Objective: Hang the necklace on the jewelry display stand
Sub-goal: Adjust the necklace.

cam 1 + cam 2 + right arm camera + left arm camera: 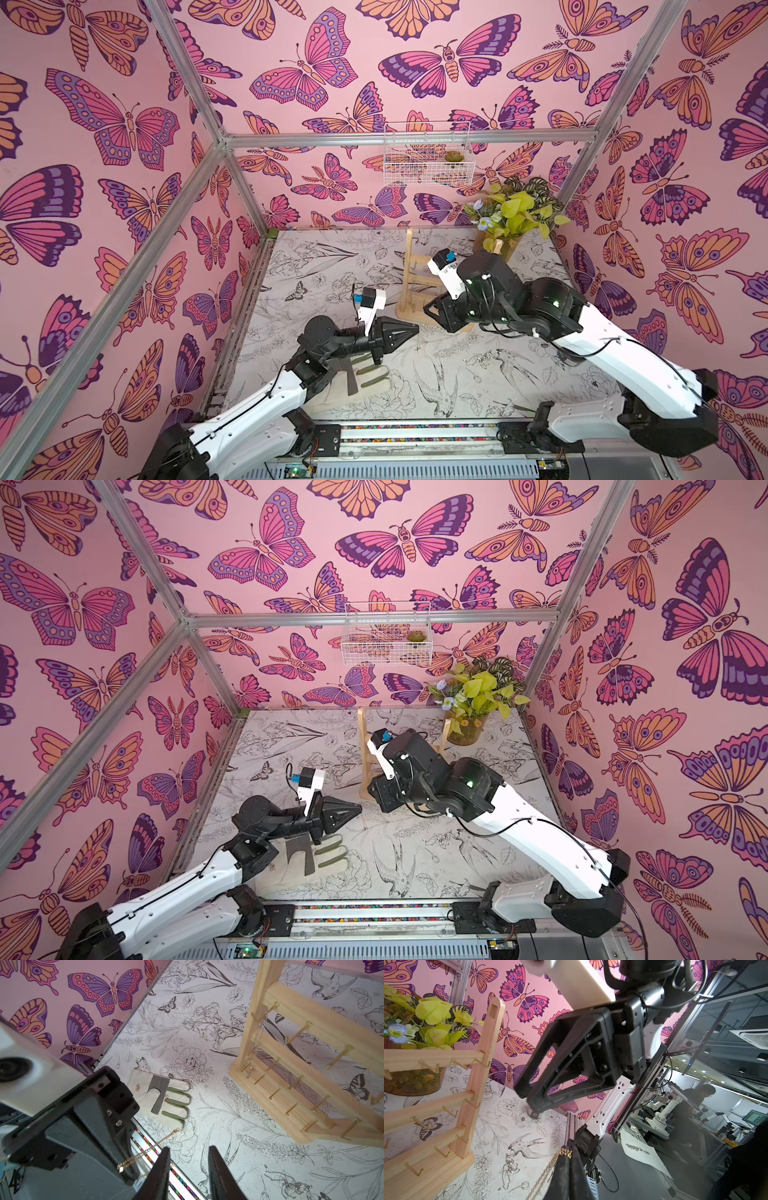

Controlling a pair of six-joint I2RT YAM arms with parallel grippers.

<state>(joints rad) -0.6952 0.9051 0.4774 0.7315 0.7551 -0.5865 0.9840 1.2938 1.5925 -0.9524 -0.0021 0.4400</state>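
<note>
A gold necklace (pixel 545 1170) dangles from my left gripper (pixel 569 1148), which is shut on its upper end above the table; the chain also shows in the right wrist view (pixel 145 1151). In both top views the left gripper (pixel 417 330) (pixel 360 808) points at the base of the wooden jewelry display stand (pixel 409 270) (pixel 363 746) (pixel 471 1084) (pixel 311 1053). My right gripper (pixel 189 1153) (pixel 428 309) hovers open and empty by the stand's base, close to the left gripper. A thin silver chain (pixel 258 1030) hangs from one of the stand's hooks.
A work glove (pixel 368 376) (pixel 164 1097) lies on the table under the left arm. A silver necklace (pixel 484 360) (pixel 291 1184) lies loose near the right arm. A potted plant (pixel 511 216) stands behind the stand, and a white wire basket (pixel 428 153) hangs on the back wall.
</note>
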